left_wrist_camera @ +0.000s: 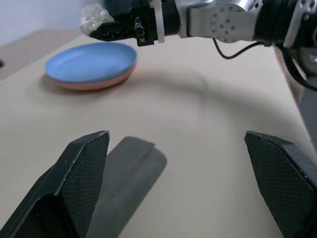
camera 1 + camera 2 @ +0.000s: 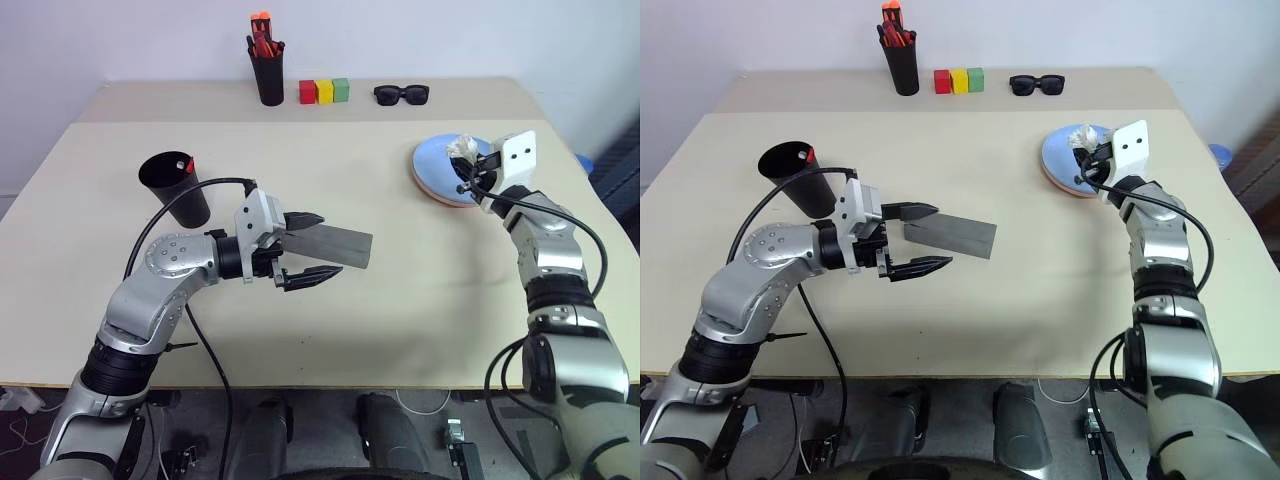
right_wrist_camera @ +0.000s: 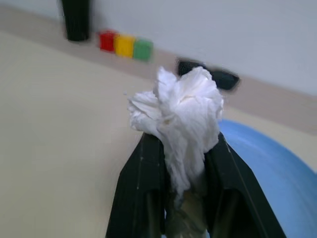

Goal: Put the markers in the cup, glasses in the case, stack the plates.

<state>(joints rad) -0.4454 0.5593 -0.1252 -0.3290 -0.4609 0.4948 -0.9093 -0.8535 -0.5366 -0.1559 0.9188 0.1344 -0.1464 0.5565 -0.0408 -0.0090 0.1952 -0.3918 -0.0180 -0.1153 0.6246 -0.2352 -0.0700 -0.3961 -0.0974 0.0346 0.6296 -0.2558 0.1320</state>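
Pinched between the right jaws (image 3: pixel 179 163) is a crumpled white tissue (image 3: pixel 179 116), bunched up above the two black fingertips and held in the air over the stacked plates. Those plates sit near the right edge of the surface (image 2: pixel 400 300): the light blue plate (image 1: pixel 89 62) lies on top of the salmon pink plate (image 1: pixel 94 83), whose rim shows just beneath it.

Left jaws (image 2: pixel 307 247) are spread wide and hold nothing; they point sideways toward the robot's right, hovering well above the grey case (image 2: pixel 335 247). The case lies closed and flat near the middle of the surface, one end under the upper finger in the head views. In the left wrist view the case (image 1: pixel 124 173) lies beside one black finger (image 1: pixel 81 173), with the other finger well apart from it.

The black cup (image 2: pixel 175 188) stands upright on the left part of the surface, behind the left arm, with a red marker (image 2: pixel 187 165) sticking up at its rim.

At the far edge of the surface stands a narrow black pen holder (image 2: pixel 268 75) filled with orange-red pens (image 2: pixel 262 35). Beside it sit three small blocks in a row: red (image 2: pixel 307 92), yellow (image 2: pixel 324 91) and green (image 2: pixel 341 90). Further right lie chunky black sunglasses (image 2: pixel 401 95).
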